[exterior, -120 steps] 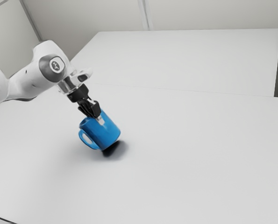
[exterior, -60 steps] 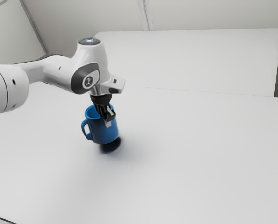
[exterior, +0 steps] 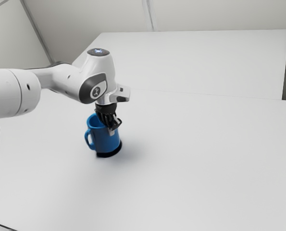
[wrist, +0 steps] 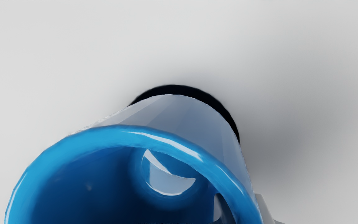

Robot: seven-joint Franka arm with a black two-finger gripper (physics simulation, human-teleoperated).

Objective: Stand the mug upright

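The blue mug (exterior: pixel 103 141) stands almost upright in the exterior view, its opening up and its handle toward the view's left. My gripper (exterior: pixel 110 128) points down at its rim, shut on the mug's wall. Seen in the wrist view, the mug (wrist: pixel 120 136) opens toward the camera, and the gripper (wrist: pixel 241 207) has one finger inside the wall and the other outside. A dark shadow lies close around the base; I cannot tell whether the base touches the table.
A white table (exterior: pixel 195 163) spreads around the mug. Behind it is another pale flat surface (exterior: pixel 191 62), with walls beyond. A thin dark line crosses the exterior view's lower left corner.
Held in my gripper, the mug has swung from a strong tilt to nearly upright, then come lower, nearer its shadow. My hand has turned to point downward.
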